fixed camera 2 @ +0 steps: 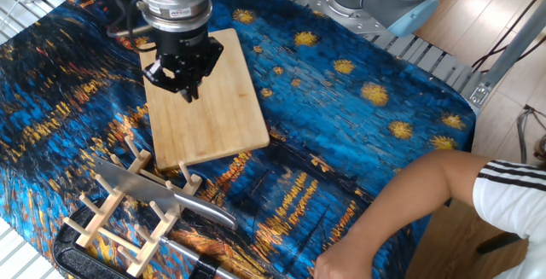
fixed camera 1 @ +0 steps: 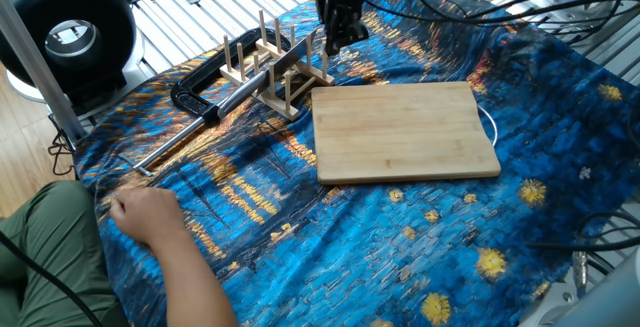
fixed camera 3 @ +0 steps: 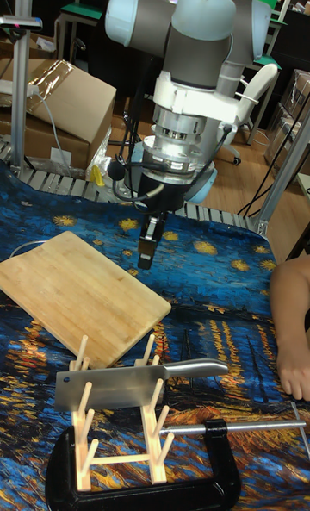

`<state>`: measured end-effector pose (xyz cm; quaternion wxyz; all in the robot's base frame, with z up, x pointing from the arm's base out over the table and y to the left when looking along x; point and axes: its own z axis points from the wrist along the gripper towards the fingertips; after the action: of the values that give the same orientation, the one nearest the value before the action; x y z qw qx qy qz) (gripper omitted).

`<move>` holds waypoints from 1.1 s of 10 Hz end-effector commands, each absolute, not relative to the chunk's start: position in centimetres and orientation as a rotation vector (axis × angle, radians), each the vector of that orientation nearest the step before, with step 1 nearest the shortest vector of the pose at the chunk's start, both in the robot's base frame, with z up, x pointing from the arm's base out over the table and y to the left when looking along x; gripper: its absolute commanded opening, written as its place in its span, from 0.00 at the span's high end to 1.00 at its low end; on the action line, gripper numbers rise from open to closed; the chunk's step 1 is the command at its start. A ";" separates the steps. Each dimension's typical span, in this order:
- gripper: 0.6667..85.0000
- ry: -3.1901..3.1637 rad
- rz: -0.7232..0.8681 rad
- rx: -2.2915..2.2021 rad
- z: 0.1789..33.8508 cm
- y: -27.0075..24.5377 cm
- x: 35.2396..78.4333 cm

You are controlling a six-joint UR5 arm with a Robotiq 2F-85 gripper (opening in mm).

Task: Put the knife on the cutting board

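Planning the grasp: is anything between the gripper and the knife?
Nothing visible blocks the gripper from above. The knife sits on edge in a peg rack, whose pegs flank the blade.

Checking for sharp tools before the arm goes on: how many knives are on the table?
1. The knife is a silver cleaver resting on edge across the pegs of the wooden rack, beside the cutting board and next to the black clamp. No other shows.

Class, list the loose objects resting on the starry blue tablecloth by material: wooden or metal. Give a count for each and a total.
Wooden: 2, the cutting board and the peg rack
Metal: 2, the knife and the clamp
Total: 4
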<state>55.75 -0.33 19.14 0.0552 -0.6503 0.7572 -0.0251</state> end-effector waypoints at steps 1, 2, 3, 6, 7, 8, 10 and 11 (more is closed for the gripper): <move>0.49 2.227 -0.048 -2.052 19.1 0.2 55.5; 0.47 2.210 -0.048 -2.075 19.0 0.2 55.4; 0.33 2.176 -0.038 -2.109 19.0 0.4 55.3; 0.00 2.147 -0.064 -2.186 18.9 -0.5 54.9; 0.00 2.174 -0.044 -2.170 18.9 -0.4 54.6; 0.00 2.196 -0.041 -2.166 18.9 -0.6 54.3; 0.00 2.240 -0.008 -2.096 18.9 0.1 54.3; 0.00 2.243 -0.020 -2.092 18.9 -0.1 54.4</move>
<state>54.43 -0.49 18.77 0.0307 -0.6917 0.7214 -0.0136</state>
